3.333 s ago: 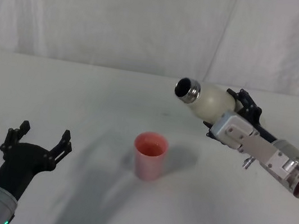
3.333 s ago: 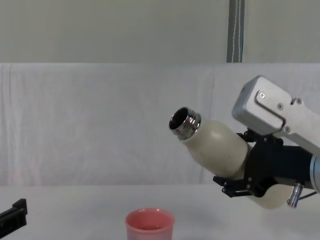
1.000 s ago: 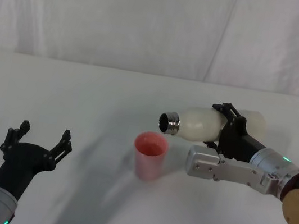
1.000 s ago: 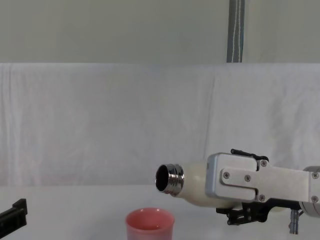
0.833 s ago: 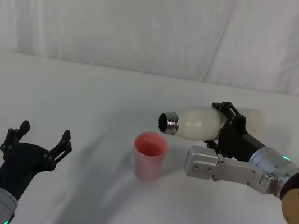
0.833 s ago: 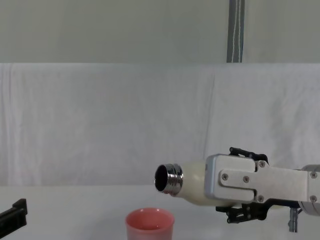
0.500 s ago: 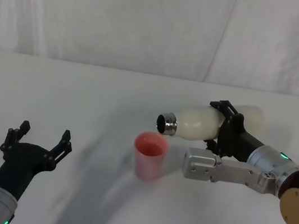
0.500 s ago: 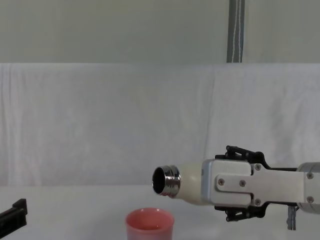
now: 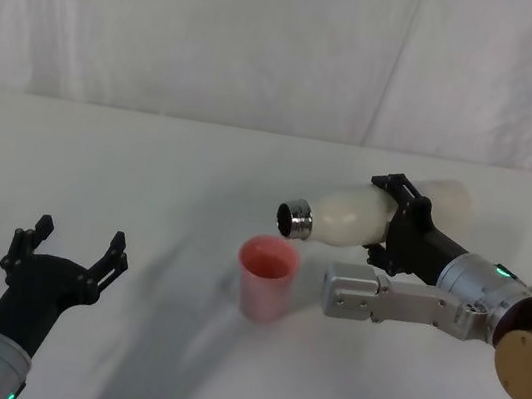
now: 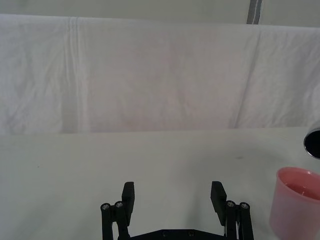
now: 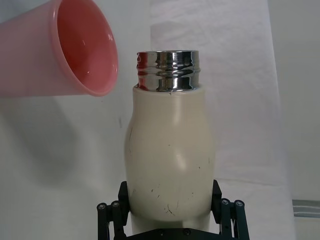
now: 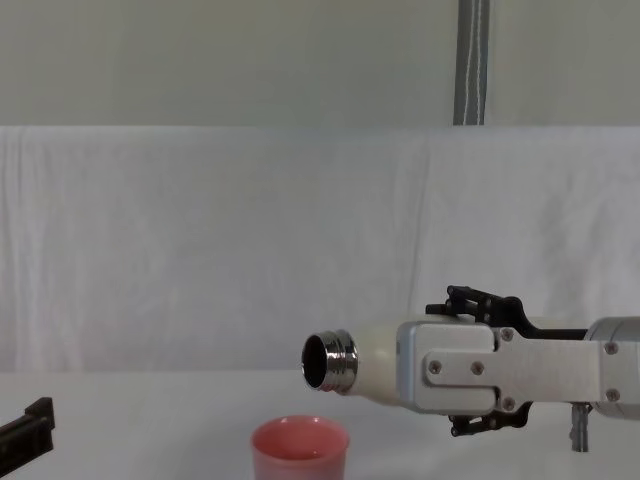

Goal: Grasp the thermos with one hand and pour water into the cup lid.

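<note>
You are in the pouring step: your right gripper (image 9: 396, 223) is clamped around the body of the thermos (image 9: 370, 214), its black fingers (image 11: 114, 220) pinching the cream wall on both sides, and it carries the bottle lying almost level above the table (image 9: 144, 201), right of centre. The steel neck (image 12: 330, 362) points to the left and dips a little, its open mouth hanging just above and slightly to the right of the cup lid (image 9: 266, 278), which stands upright on the table near the middle. In the chest view there is a clear gap between the mouth and the pink rim, and no stream of water can be seen crossing it. The right wrist view shows a gloss on the inside wall of the cup lid (image 11: 70, 50), so some water may already be in it, though you cannot be sure how much. Your left gripper (image 9: 70, 255) sits low at the near left, well apart from the cup, with its fingers spread wide and nothing between them; leave it there. Next, I judge you need to tip the neck further down, slowly, keeping the mouth over the middle of the cup lid and not beyond its right rim, since a sudden gush at this angle could overshoot or knock so light a cup
</note>
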Controlling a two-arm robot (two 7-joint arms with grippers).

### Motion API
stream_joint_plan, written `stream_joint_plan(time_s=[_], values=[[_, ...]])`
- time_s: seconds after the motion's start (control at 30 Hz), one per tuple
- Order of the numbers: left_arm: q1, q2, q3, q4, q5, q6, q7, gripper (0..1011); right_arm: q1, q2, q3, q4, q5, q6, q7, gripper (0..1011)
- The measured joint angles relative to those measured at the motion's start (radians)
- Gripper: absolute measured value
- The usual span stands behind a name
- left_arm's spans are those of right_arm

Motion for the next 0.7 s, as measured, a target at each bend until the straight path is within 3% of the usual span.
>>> stream_joint_plan(time_s=[0.7], values=[[0.0,0.0,0.0,0.0,0.0,0.0,0.0,1001,0.016,0.002,-0.016,0.004,-0.023,-0.006,-0.006,951]])
